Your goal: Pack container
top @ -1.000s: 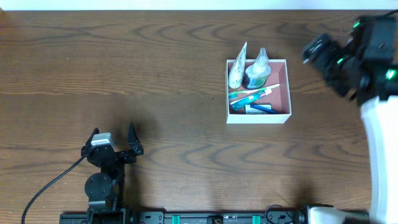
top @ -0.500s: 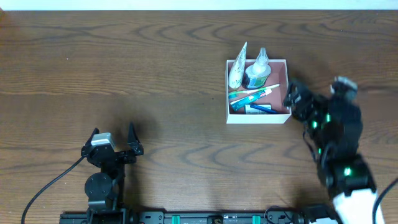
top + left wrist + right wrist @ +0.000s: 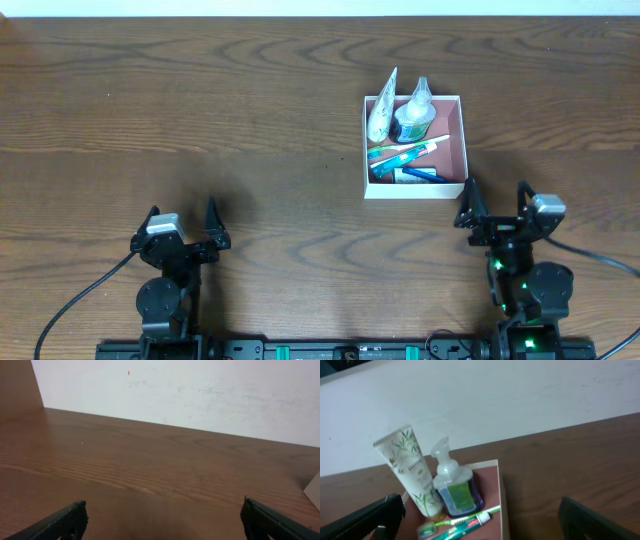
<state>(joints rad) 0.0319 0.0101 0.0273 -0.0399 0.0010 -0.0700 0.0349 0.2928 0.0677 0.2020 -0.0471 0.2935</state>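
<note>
The container (image 3: 453,140), a square white-walled box with a pink inside, sits right of the table's centre. In it stand a white tube (image 3: 381,110) and a clear pump bottle (image 3: 412,115), with a green toothbrush (image 3: 405,147), a toothpaste tube (image 3: 412,154) and a blue item (image 3: 416,175) lying flat. My right gripper (image 3: 495,195) is open and empty, raised well above the table by the box's near right corner. Its wrist view looks into the container (image 3: 501,505) at the tube (image 3: 412,472), bottle (image 3: 455,487) and toothbrush (image 3: 470,515), between the right gripper's (image 3: 480,510) fingers. My left gripper (image 3: 182,215) rests open and empty at the near left.
Bare wood fills the left wrist view between the open fingers of the left gripper (image 3: 163,510), with a white wall behind and a corner of the container (image 3: 316,491) at the right edge. A black cable (image 3: 75,300) trails from the left arm's wrist.
The right arm has swung from the far right of the table down to the near edge, ending just in front of the container. The left arm has stayed still.
</note>
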